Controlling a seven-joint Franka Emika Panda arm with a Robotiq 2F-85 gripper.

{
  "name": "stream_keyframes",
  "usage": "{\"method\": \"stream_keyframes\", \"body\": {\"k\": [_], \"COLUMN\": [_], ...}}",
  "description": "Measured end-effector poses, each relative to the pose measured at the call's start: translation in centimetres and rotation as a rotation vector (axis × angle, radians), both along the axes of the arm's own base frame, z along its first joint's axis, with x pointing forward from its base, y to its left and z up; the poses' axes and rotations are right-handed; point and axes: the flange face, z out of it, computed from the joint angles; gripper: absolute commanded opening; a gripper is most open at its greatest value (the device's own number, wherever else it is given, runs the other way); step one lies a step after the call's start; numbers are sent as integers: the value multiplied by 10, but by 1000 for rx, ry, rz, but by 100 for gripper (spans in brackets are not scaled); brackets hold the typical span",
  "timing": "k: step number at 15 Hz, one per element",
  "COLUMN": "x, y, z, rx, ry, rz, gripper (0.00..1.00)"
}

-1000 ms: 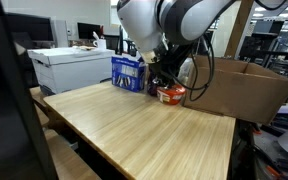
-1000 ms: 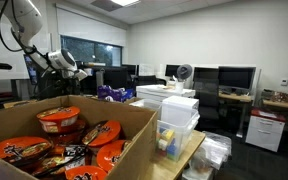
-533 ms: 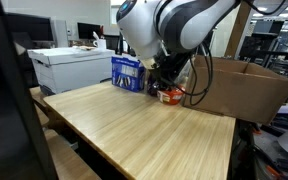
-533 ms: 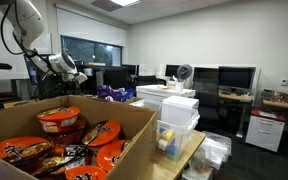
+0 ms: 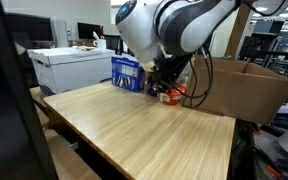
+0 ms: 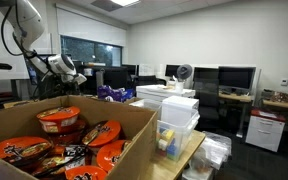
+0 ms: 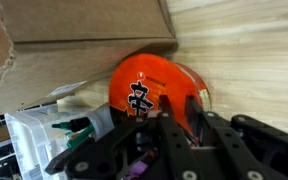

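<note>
A robot arm reaches down over a wooden table (image 5: 134, 125) in an office. In the wrist view its fingers (image 7: 174, 112) are closed together against the near rim of an orange-lidded noodle bowl (image 7: 144, 85); whether they pinch that rim cannot be told. The bowl sits at the picture's centre, beside a cardboard box (image 7: 84, 25) at 11 o'clock, with a clear plastic (image 7: 34, 130) bin at 8 o'clock. In an exterior view, a blue package (image 5: 128, 72) stands at the bowl's 9 o'clock.

Noodle bowl (image 7: 144, 85): orange-red lid, black character. Cardboard box (image 5: 239, 85): brown. Table (image 5: 134, 130): pale wood grain. Packet (image 5: 129, 72): blue.
</note>
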Motion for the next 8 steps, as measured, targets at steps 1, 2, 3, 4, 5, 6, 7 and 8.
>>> {"method": "stream_keyframes", "body": {"k": [1, 2, 3, 4, 5, 6, 7, 8], "x": [0, -1, -1, -1, -1, -1, -1, -1], "y": [1, 1, 2, 3, 4, 5, 6, 7], "z": [0, -1, -1, -1, -2, -2, -3, -3], "rx": [1, 2, 3, 5, 7, 10, 13, 18], "ry": [0, 1, 1, 0, 0, -2, -3, -5], "rz": [1, 3, 4, 6, 8, 10, 13, 15], "gripper": [4, 4, 4, 4, 4, 4, 4, 4]}}
